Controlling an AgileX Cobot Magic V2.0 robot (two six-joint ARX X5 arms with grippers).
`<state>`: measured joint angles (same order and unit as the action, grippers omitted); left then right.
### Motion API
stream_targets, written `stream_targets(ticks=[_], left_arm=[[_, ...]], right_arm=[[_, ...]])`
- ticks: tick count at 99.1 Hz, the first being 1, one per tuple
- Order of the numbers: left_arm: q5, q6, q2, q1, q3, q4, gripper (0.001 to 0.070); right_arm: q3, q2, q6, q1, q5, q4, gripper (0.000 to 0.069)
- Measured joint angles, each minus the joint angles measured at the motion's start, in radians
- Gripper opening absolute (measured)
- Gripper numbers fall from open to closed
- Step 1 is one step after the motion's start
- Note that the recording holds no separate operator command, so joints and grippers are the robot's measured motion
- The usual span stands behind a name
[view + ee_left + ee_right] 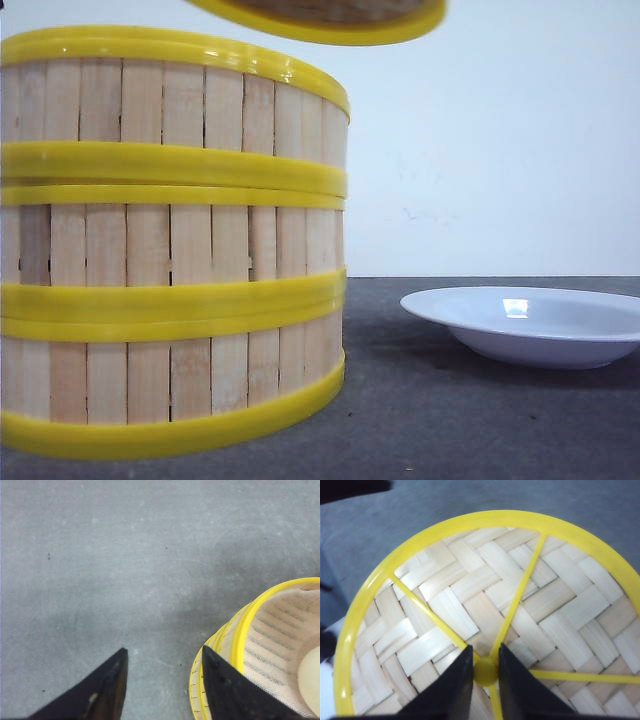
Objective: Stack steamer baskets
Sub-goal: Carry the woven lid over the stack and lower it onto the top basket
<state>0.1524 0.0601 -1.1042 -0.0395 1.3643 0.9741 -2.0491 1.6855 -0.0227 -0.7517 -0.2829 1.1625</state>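
grey tabletop, and i've got the steamer baskets (170, 240) already three high, white plate (535, 325) off to their right. my right gripper (485, 672) pinches the lid (490, 615) knob just above the stack; left gripper (162, 680) spread, empty. only the lid's left, i think.

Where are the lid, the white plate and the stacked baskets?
lid (470, 605), right wrist view, woven top.
white plate (530, 325), front view, inner bowl.
stacked steamer baskets (170, 250), front view, middle basket's slat wall.

text: none readable | labels: none | numbers: none
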Motion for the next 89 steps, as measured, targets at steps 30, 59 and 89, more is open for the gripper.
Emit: stream_targets(ticks=[30,59,89], left_arm=[[0.0,0.0,-0.008,0.0,0.0,0.0,0.0277],[0.0,0.0,-0.01,0.0,0.0,0.0,0.0277],[0.0,0.0,-0.01,0.0,0.0,0.0,0.0277]], right_arm=[[-0.003,0.08,-0.011,-0.1,0.05,-0.035,0.0057],[-0.003,0.133,-0.015,-0.126,0.056,-0.045,0.0057],[-0.003,0.18,-0.024,-0.129,0.077,-0.046,0.0057]])
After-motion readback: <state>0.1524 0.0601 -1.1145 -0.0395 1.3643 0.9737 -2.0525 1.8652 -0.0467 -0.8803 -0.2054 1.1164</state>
